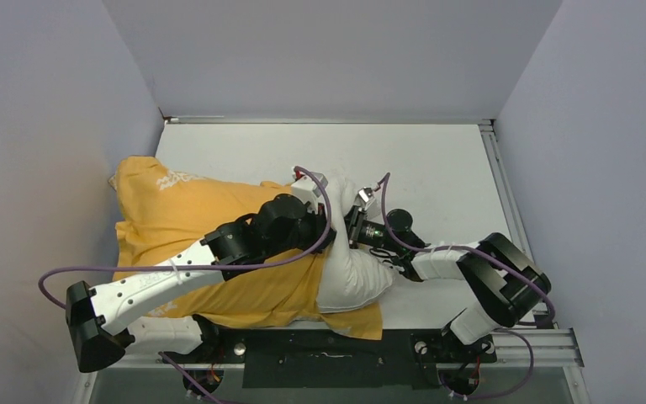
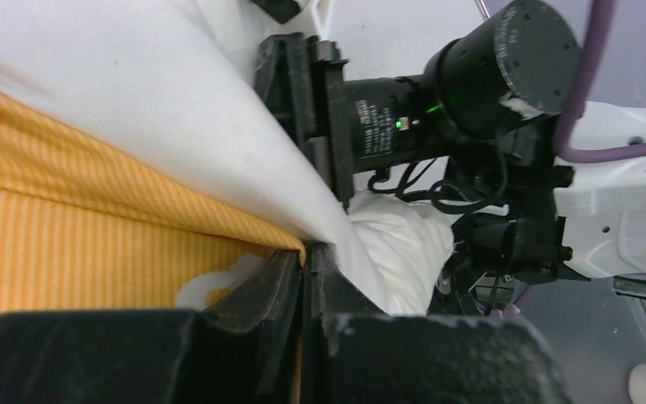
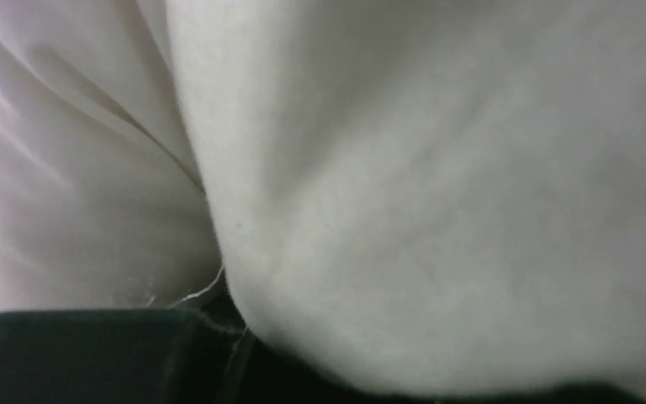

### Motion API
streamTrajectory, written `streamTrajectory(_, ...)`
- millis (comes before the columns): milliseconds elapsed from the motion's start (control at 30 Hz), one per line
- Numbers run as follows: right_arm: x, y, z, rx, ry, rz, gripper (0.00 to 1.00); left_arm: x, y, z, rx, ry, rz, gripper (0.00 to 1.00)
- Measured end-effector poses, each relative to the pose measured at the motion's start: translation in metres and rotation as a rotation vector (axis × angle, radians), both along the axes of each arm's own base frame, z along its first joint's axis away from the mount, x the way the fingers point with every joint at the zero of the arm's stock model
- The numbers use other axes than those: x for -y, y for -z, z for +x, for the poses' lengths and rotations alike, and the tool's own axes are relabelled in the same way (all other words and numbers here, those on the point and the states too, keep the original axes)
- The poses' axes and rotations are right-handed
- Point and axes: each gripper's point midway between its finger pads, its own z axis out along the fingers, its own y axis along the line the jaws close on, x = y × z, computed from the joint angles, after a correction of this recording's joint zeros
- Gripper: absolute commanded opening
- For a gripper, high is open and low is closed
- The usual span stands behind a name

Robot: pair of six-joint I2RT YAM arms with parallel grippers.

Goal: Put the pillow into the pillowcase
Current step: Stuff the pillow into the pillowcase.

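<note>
The orange-yellow pillowcase (image 1: 193, 210) lies on the left half of the table, lettering side up. The off-white pillow (image 1: 349, 282) sticks out of its right-hand opening, and the rest is inside. My left gripper (image 1: 326, 229) is at that opening. In the left wrist view it (image 2: 307, 252) is shut on the pillowcase's orange edge (image 2: 92, 227), with the pillow (image 2: 135, 76) bulging over it. My right gripper (image 1: 349, 225) faces it from the right and is pressed into the pillow's pinched middle. Pillow fabric (image 3: 429, 168) fills the right wrist view and hides most of its jaws.
The white table (image 1: 437, 168) is walled by grey panels at the back and both sides. The pillowcase's left edge touches the left wall (image 1: 67, 168). A metal rail (image 1: 505, 194) runs along the table's right edge. The right arm's wrist motor (image 2: 471, 93) sits close to my left gripper.
</note>
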Motion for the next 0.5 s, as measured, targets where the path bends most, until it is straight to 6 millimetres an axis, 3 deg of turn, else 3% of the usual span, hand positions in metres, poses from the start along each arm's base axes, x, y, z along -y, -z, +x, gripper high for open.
streamTrajectory(200, -0.021, 0.007, -0.006, 0.016, -0.004, 0.017, 0.07, 0.011, 0.000, -0.010, -0.014, 0.043, 0.005, 0.00)
streamTrajectory(400, -0.062, 0.014, -0.011, 0.027, -0.054, 0.022, 0.05, 0.022, 0.007, -0.013, -0.059, 0.063, 0.008, 0.00)
streamTrajectory(500, -0.072, 0.018, -0.013, 0.028, -0.069, 0.037, 0.05, 0.027, 0.006, -0.018, -0.075, 0.076, 0.019, 0.00)
